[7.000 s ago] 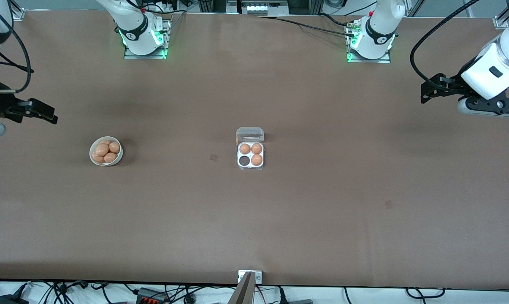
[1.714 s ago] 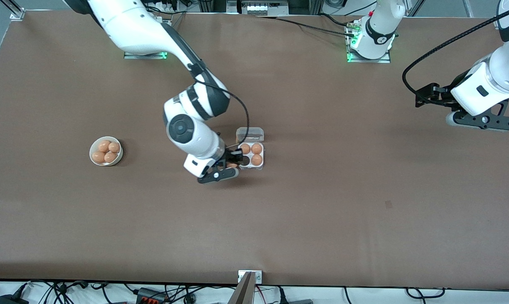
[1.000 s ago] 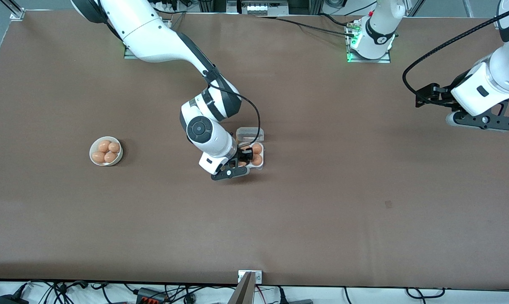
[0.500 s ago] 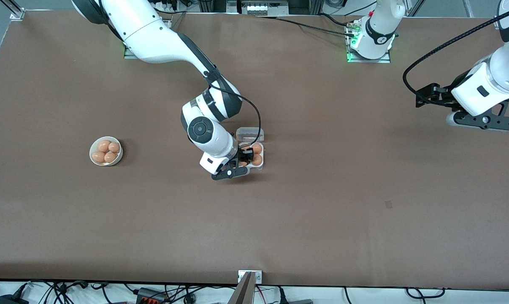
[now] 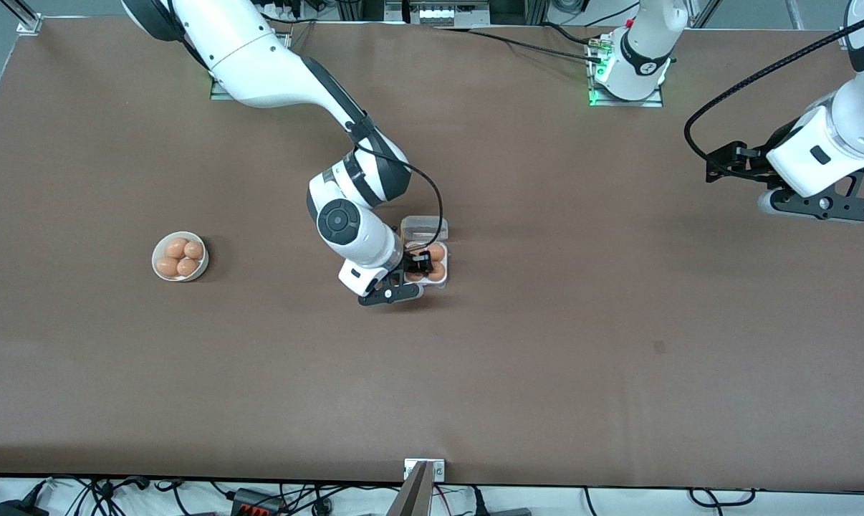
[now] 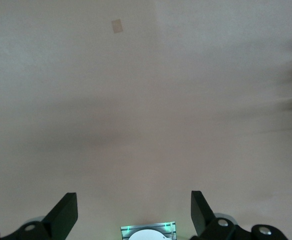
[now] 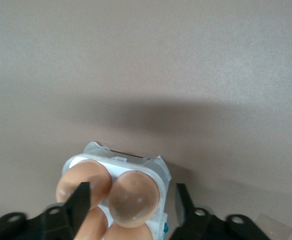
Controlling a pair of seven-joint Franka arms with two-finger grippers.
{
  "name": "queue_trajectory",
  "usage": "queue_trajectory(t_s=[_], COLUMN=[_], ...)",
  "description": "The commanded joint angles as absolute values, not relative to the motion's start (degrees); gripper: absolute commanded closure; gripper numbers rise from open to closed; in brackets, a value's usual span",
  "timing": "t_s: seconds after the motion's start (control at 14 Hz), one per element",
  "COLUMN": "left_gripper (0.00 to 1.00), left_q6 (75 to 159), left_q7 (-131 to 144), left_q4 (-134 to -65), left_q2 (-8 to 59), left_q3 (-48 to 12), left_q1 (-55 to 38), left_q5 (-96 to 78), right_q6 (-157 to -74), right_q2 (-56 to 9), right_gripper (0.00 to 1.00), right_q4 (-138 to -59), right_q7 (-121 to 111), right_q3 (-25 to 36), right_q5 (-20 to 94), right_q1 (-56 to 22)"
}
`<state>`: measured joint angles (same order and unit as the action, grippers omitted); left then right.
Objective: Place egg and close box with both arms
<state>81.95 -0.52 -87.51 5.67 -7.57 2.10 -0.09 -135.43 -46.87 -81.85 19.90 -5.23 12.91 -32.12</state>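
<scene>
The box, a clear four-cell carton, sits mid-table with its lid swung open. My right gripper hangs low over the box's cell nearest the front camera, toward the right arm's end. In the right wrist view the egg rests in that cell of the box. The right gripper is open, one finger standing off each side of the egg. Other eggs fill the neighbouring cells. My left gripper waits open over bare table at the left arm's end, and the left gripper has nothing between its fingers.
A round white bowl with several more eggs stands toward the right arm's end of the table. A small metal bracket sits at the table's front edge.
The right gripper's fingers have spread apart and let go of the egg, which now lies in the carton cell. The right arm has moved across and down to the box.
</scene>
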Motion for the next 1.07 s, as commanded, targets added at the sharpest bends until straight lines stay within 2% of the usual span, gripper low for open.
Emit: queue_trajectory(t_s=[0.0, 0.29, 0.43, 0.5, 0.64, 0.79, 0.86, 1.0], left_gripper=[0.0, 0.0, 0.0, 0.05, 0.38, 0.75, 0.87, 0.97], left_q6=[81.3, 81.1, 81.4, 81.5, 80.9, 80.0, 79.5, 79.2], left_q7=[-1.8, -1.5, -1.3, -1.3, -1.8, -1.7, -1.7, -1.6], left_q4=[-85.8, -86.1, -86.2, -86.2, -86.2, -85.9, -85.8, -85.9], left_q2=[6.4, 6.5, 6.7, 6.8, 6.9, 6.9, 6.9, 6.9], left_q3=[-7.7, -7.7, -7.7, -7.7, -7.7, -7.7, -7.7, -7.7], left_q1=[2.4, 2.4, 2.5, 2.4, 2.5, 1.9, 1.8, 1.8], left_q5=[0.6, 0.4, 0.5, 0.7, 0.4, 0.7, 0.7, 0.7], right_q6=[-132.7, -127.0, -121.3, -118.1, -112.7, -108.7, -107.1, -106.5], right_q2=[-45.8, -39.3, -35.0, -33.5, -30.0, -27.2, -25.9, -23.5], right_gripper=[0.0, 0.0, 0.0, 0.0, 0.0, 0.0, 0.0, 0.0], right_q4=[-80.3, -80.3, -80.3, -80.3, -80.3, -80.3, -80.3, -80.3], right_q7=[21.5, 20.8, 20.7, 20.5, 19.5, 19.3, 18.8, 15.7], right_q3=[-5.2, -2.4, -0.2, 1.0, 1.9, 2.5, 2.5, 2.4], right_q5=[13.5, 12.1, 8.1, 6.4, 4.6, 4.6, 4.6, 4.3], right_q1=[-32.7, -30.5, -29.3, -28.5, -26.2, -22.6, -20.6, -17.9])
